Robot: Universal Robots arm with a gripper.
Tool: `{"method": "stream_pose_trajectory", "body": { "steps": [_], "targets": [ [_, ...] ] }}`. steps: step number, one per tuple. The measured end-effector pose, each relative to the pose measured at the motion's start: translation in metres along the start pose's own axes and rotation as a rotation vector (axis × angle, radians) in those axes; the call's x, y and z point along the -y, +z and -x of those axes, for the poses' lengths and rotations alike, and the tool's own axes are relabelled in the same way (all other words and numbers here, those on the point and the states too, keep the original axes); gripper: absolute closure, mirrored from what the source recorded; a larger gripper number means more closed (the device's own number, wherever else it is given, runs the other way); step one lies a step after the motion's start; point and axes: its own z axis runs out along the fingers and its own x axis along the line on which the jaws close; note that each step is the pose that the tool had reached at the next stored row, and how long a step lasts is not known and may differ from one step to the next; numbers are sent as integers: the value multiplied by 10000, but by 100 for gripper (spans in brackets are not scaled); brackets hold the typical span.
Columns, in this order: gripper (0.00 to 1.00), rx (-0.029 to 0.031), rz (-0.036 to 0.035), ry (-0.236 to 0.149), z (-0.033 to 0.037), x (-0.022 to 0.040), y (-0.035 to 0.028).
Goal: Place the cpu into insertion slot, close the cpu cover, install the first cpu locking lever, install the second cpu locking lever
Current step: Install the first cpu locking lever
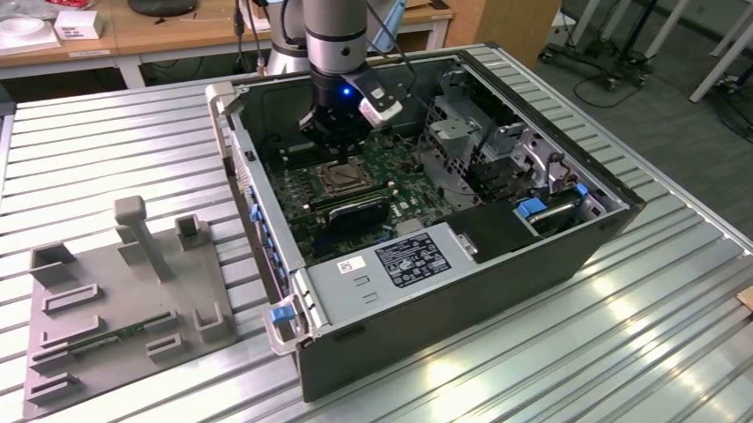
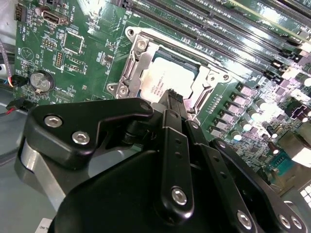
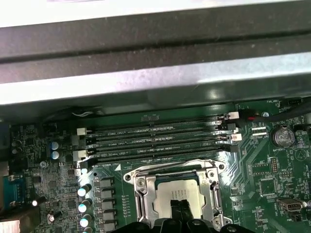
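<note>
Colours and patterns: open computer case on slatted table

Motherboard (image 1: 389,181) green, with rows of black memory slots (image 3: 155,141); cpu (image 2: 167,80) pale silvery-tan under silvery cpu cover (image 2: 136,65), on the silver-rimmed insertion slot (image 3: 141,174); gripper (image 2: 176,97) glossy black with silver screw heads; arm (image 1: 335,35) grey, blue light at the wrist; case (image 1: 588,238) black, with blue clips (image 1: 282,315); table (image 1: 106,150) silvery, ribbed in parallel lines; fixture tray (image 1: 118,308) matt grey
</note>
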Motion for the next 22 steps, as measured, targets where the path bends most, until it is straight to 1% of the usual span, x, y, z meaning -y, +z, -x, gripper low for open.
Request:
{"method": "stream_pose_trajectory", "body": {
  "steps": [3, 22],
  "targets": [
    [89, 1, 2, 1, 1, 14, 0],
    [89, -1, -1, 0, 2, 18, -14]
  ]
}}
